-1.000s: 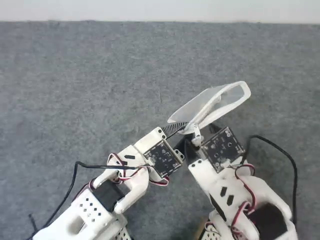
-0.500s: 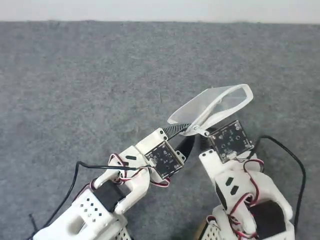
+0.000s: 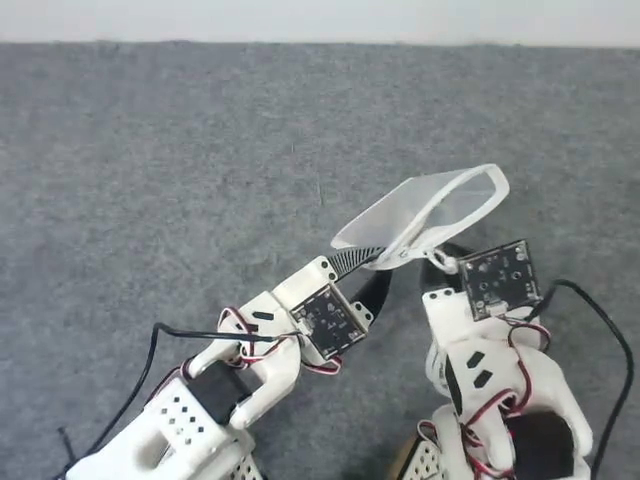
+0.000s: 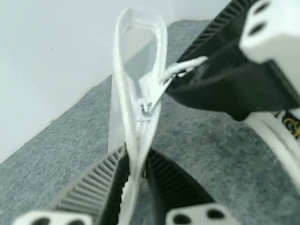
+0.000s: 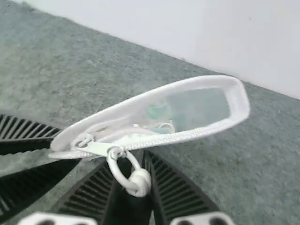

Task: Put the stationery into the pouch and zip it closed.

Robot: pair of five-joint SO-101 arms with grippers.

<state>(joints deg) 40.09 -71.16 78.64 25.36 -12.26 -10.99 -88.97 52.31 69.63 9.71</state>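
Pouch point(image 3: 428, 210) held up, partly zipped; greenish item point(image 5: 153, 112) inside, perhaps stationery.

right end effector point(image 3: 441, 263) shifted rightward, zipper pull point(image 5: 127, 174) drawn along pouch point(image 3: 432, 208)

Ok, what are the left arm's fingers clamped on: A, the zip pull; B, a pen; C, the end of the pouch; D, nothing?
C: the left fingers pinch the pouch at its zipped end, while the right gripper holds the zip pull.
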